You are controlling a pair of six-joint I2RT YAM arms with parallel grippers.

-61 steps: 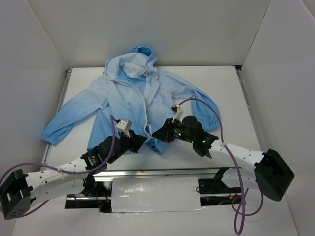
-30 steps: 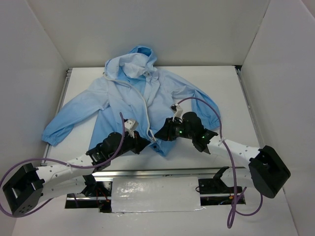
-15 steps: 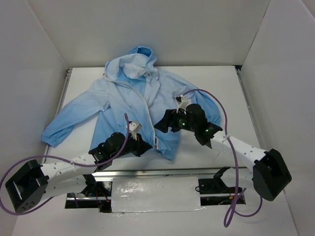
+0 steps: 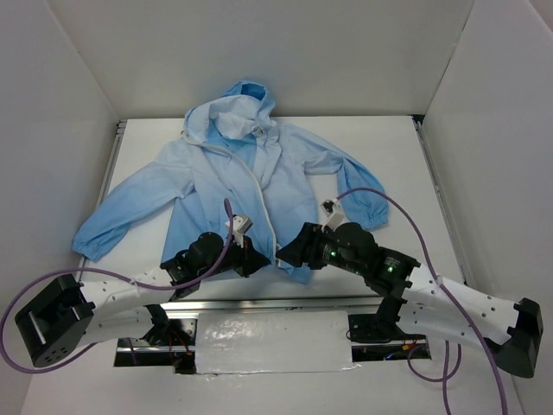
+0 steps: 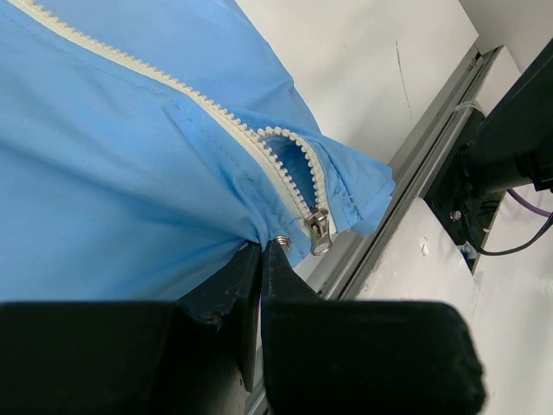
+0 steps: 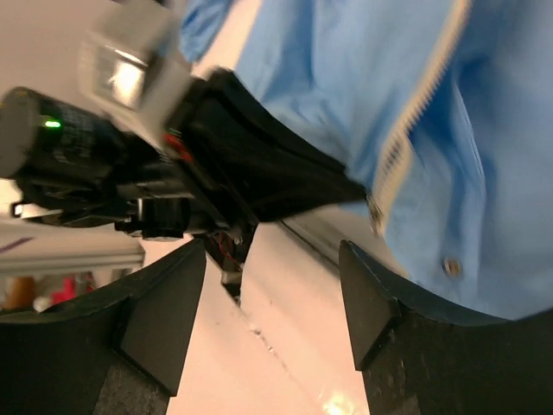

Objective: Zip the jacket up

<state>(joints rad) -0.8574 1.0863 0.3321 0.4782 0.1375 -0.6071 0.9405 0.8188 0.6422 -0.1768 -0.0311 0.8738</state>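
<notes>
Two states: left claw [image 5: 262,258] pinches the jacket [image 5: 112,164] hem; right claw [image 6: 272,264] spread, gripping nothing.

The light-blue hooded thin-fabric jacket [image 4: 233,173] lies spread flat on the white table [image 4: 380,147], with its hood at the far end and its hem nearest the arms. The left gripper [image 4: 252,258] touches the hem just left of the jacket's white toothed zipper [image 4: 256,192]. The right gripper [image 4: 292,249] is just right of the zipper. The small metal zipper slider [image 5: 319,232] sits at the zipper's hem end. A long grey metal rail [image 4: 259,303] runs just in front of the hem.
</notes>
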